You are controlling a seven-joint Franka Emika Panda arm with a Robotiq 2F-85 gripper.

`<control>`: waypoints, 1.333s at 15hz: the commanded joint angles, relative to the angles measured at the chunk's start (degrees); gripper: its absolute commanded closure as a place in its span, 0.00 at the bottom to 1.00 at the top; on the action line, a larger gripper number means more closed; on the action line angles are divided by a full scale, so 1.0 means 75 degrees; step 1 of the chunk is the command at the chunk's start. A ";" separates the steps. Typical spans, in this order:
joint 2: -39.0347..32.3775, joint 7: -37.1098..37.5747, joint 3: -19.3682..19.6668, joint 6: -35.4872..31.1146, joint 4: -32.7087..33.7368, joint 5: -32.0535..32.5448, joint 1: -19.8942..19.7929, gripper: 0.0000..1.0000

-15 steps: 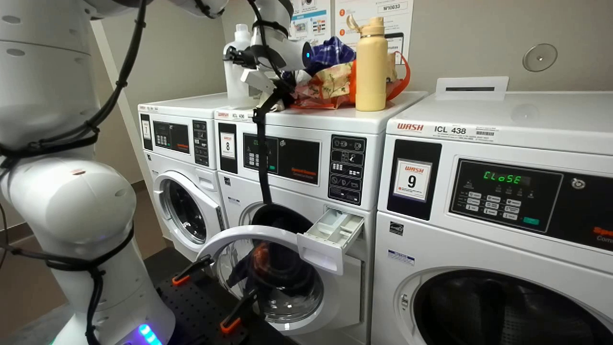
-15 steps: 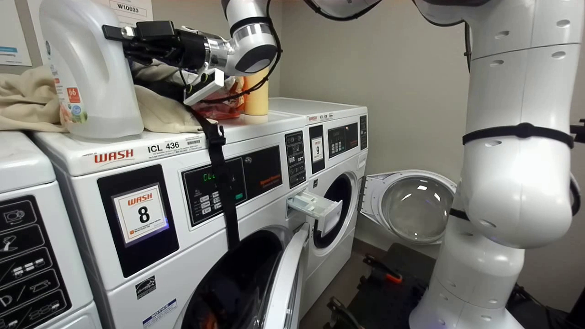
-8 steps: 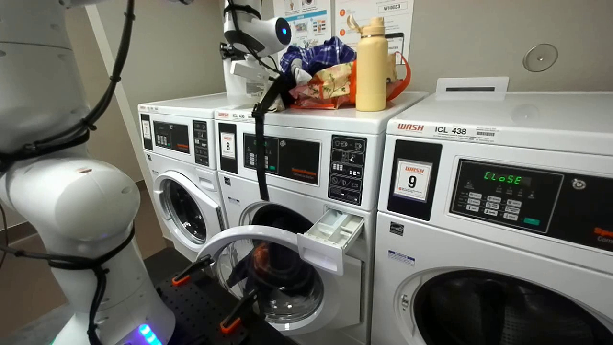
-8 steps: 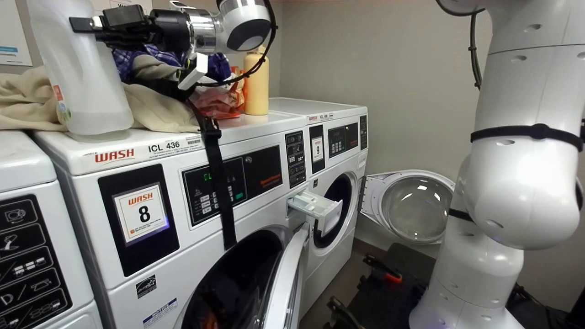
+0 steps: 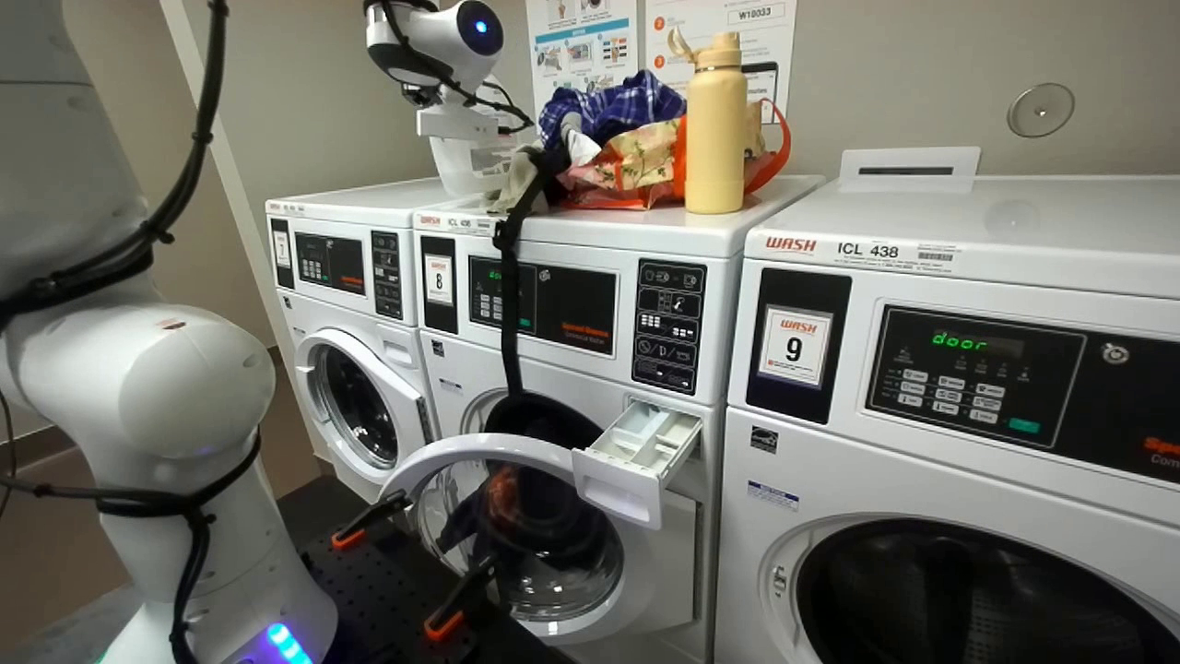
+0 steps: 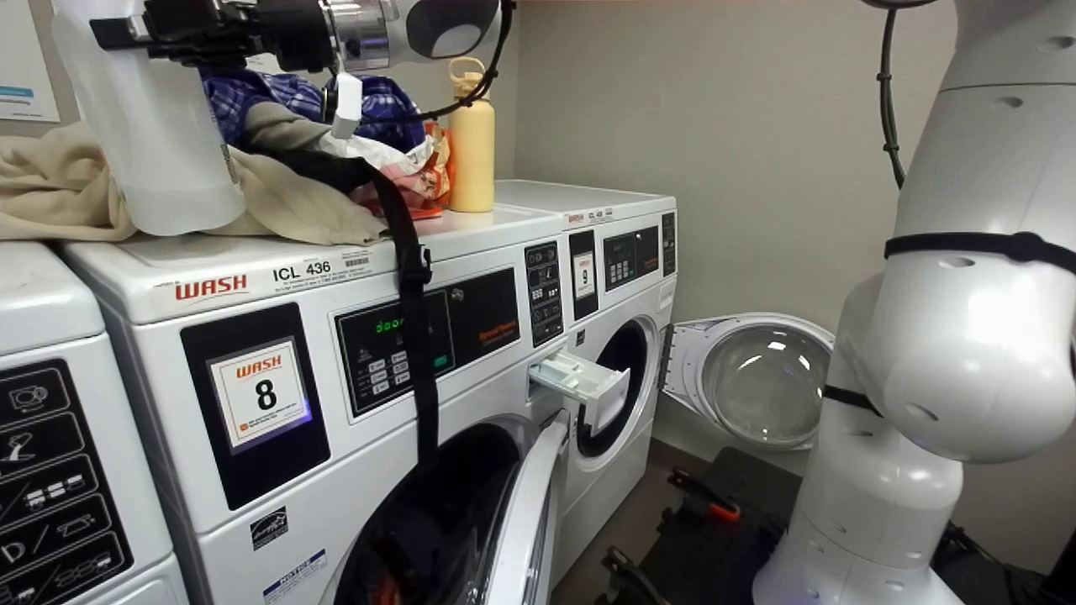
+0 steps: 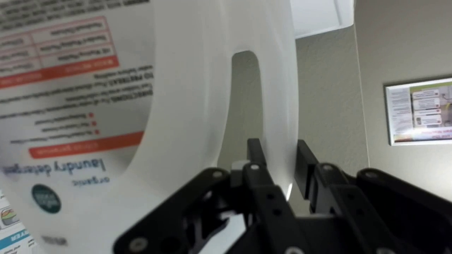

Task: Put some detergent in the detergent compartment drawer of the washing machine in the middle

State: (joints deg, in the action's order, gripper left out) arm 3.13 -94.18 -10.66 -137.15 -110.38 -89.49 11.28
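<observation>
In an exterior view the large whitish translucent plastic jug (image 6: 155, 143) is at the upper left of the frame, slanting, its top cut off by the edge. A second ago its base sat lower there and the label with red and blue patches showed; that side has since turned out of sight. Whether the base touches the machine below cannot be told. The black two-fingered pincer (image 7: 280, 151), at lower right of centre in the wrist view, is pinched in on the jug's slim plastic handle (image 7: 279, 98), one finger on either side; it has travelled up and left together with the jug. The small white rectangular plastic drawer (image 5: 619, 493), pulled out below the frame's centre, has stayed put in the white, dark-panelled front-loading washer (image 5: 572, 376). At the right, the green-lit display (image 5: 959, 343) has gone from "CLOSE" to "door".
</observation>
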 commanded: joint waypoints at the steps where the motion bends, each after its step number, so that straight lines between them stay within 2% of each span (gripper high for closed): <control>1: 0.0787 -0.0655 -0.0284 -0.1179 -0.0350 -0.0318 0.0150 0.94; 7: 0.1262 -0.1217 -0.0947 -0.3791 -0.0429 -0.0650 0.0496 0.94; 11: 0.1477 -0.2288 -0.1351 -0.5500 -0.0258 -0.1782 0.0634 0.94; 15: 0.1848 -0.3105 -0.1793 -0.6867 -0.0138 -0.2701 0.0369 0.94; 19: 0.2106 -0.2756 -0.2258 -0.7851 -0.0283 -0.2308 0.0009 0.94; 20: 0.2136 -0.1484 -0.2040 -0.8079 -0.0640 -0.1013 0.0387 0.94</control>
State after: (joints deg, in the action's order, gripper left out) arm 16.98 -113.55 -25.62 -193.45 -113.24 -107.58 13.38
